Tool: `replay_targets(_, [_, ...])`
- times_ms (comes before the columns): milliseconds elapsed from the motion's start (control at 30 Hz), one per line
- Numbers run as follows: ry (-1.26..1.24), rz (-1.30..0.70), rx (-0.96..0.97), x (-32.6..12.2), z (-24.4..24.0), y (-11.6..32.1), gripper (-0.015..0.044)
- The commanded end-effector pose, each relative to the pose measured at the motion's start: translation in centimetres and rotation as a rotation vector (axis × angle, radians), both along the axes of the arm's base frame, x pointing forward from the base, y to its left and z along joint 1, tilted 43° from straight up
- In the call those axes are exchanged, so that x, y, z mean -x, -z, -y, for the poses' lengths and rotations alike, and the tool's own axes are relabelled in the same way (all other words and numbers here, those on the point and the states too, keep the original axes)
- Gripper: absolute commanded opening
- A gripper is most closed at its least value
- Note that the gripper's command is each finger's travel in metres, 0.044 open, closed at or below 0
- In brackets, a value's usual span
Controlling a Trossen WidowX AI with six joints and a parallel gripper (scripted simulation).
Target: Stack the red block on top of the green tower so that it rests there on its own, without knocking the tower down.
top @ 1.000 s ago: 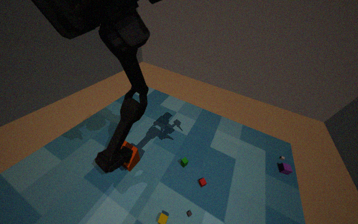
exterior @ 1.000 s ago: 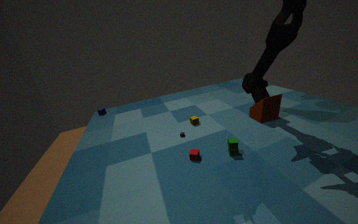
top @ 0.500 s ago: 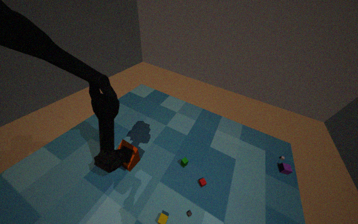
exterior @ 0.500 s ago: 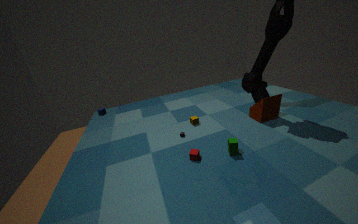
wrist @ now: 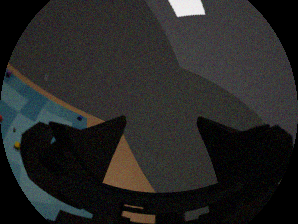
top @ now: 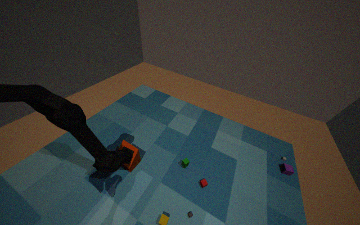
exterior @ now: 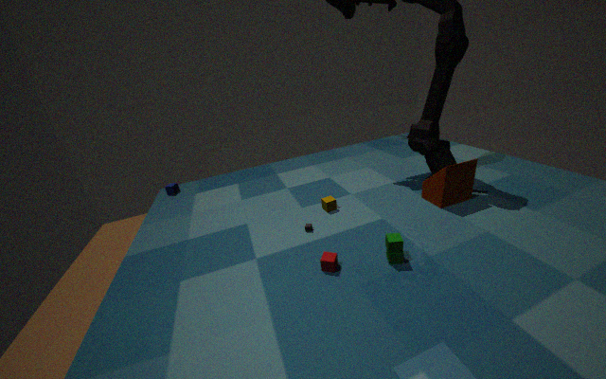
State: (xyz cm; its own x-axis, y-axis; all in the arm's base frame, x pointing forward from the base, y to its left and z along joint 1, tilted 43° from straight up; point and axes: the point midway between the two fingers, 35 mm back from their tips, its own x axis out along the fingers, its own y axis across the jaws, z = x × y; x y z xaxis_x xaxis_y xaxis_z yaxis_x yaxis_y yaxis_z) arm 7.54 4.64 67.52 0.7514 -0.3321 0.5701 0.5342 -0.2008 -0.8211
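Red block (exterior: 329, 261) sits alone on the blue checkered mat (exterior: 251, 308), nothing touching it. In the exterior view it lies just left of the green tower (exterior: 394, 248), slightly nearer the camera, a clear gap between them. The green tower stands upright, two blocks high. Farther back on the mat I note a yellow block (exterior: 329, 204) and a small dark cube (exterior: 309, 227), both apart from the red block. A blue block (exterior: 171, 189) sits at the far left edge of the mat. My base stands behind an orange wedge (exterior: 450, 184) at the far right. My gripper (wrist: 162, 120) is raised well above the mat, fingers spread wide, nothing between them. In the wrist view it faces mostly grey wall, with a strip of mat at the left
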Motion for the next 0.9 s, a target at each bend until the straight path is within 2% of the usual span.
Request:
replay_targets(0, [-0.105,0.014,-0.265,-2.2,6.5,0.8,0.0440])
replay_targets(200, [-0.245,0.011,-0.643,-7.0,13.9,3.8,0.0440])
replay_targets(433, [-0.322,-0.005,-1.061,-13.9,20.0,8.9,0.0440])
replay_targets(533, [-0.322,-0.055,-1.092,-16.2,20.6,10.7,0.0440])
replay_targets(867, [-0.279,-0.112,-1.488,-24.5,22.9,18.4,0.0440])
